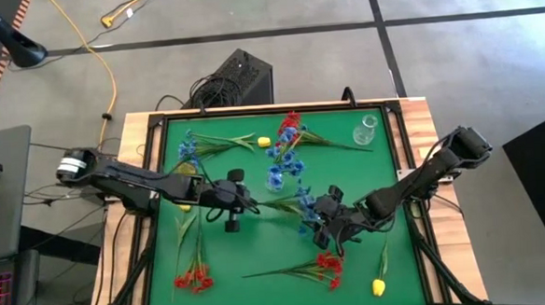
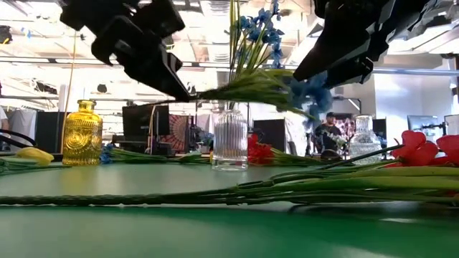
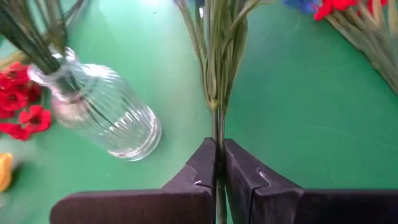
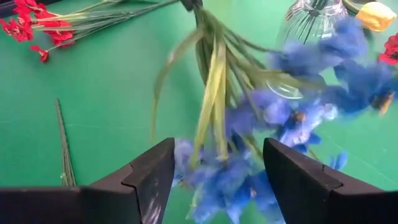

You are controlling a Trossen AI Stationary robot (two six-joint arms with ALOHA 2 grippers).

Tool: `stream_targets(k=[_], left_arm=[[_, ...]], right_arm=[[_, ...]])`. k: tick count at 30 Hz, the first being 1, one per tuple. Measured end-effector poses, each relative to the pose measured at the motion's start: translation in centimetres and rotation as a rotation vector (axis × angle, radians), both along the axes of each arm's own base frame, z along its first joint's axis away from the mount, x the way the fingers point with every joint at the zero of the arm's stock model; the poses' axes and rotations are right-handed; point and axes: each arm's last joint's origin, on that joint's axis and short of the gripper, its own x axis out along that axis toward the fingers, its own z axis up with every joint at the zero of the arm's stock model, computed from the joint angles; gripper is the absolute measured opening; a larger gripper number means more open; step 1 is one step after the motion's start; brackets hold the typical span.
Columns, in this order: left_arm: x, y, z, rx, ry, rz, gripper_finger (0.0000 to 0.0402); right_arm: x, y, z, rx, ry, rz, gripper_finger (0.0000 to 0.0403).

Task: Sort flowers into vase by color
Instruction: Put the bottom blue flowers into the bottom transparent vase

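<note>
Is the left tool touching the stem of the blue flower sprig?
Touching. In the left wrist view, the left tool has both fingers closed on the thin green stem of the blue flower sprig, with no gap on either side.

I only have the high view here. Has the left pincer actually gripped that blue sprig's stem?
Observer: Yes; the left wrist view shows the left pincer shut on the stem of the blue sprig.
Operator: And the right one?
Observer: The right pincer is open, the blue blooms lying between its fingers, unclamped.
Operator: Is the sprig off the mat?
Observer: Yes; the low view shows it held level in the air above the green mat.
</note>
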Motion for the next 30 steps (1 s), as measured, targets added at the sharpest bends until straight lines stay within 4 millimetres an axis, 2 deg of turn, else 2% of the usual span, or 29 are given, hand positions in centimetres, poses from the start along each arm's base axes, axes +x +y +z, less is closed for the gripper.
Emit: stream_targets(k=[6,11,17,23,30], left_arm=[[-2.0,0.1,1.6,-0.003,0.027,-0.057,0.0000],[-3.5,-0.3,3.4,-0.055,-0.015,-0.205,0.0000],[-4.7,-1.2,5.8,-0.103,-0.171,-0.469,0.0000],[-4.9,-1.9,8.5,-0.123,-0.436,-0.710,0.0000],[-4.2,-0.4,10.2,-0.084,-0.645,-0.769,0.0000]], right_arm=[[0.0,0.0,0.0,0.002,-0.003,0.000,0.0270],[0.0,0.0,0.0,0.002,-0.003,0.000,0.0270],[0.0,0.0,0.0,0.003,-0.003,0.001,0.0270],[0.0,0.0,0.0,0.003,-0.004,0.001,0.0270],[0.1,0.1,0.1,0.009,-0.014,0.001,0.0270]])
